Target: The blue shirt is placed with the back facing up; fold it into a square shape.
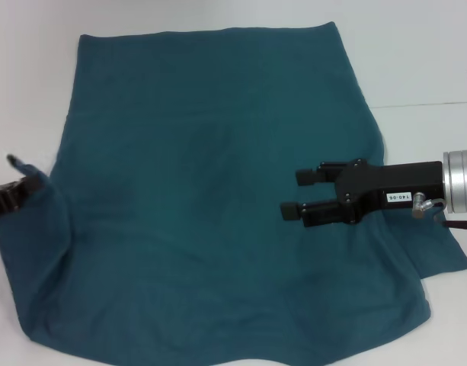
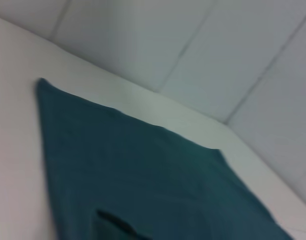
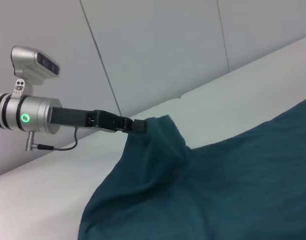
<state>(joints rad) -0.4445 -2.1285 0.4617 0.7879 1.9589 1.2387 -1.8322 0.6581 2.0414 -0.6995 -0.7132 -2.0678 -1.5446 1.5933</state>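
The blue shirt (image 1: 203, 168) lies spread over the white table, plain side up, and fills most of the head view. At its left edge my left gripper (image 1: 18, 187) is shut on the fabric, which rises there into a raised fold (image 1: 54, 206). The right wrist view shows this from the side: the left gripper (image 3: 135, 125) pinches a peak of the blue shirt (image 3: 217, 190) lifted off the table. My right gripper (image 1: 298, 192) hovers over the shirt's right part, open, with nothing between its fingers. In the left wrist view the blue shirt (image 2: 143, 170) stretches away flat.
The white table (image 1: 416, 61) shows bare along the far side, the left and the right of the shirt. A thin seam (image 1: 423, 104) runs across it at the right. Pale wall panels (image 3: 157, 50) stand behind the table.
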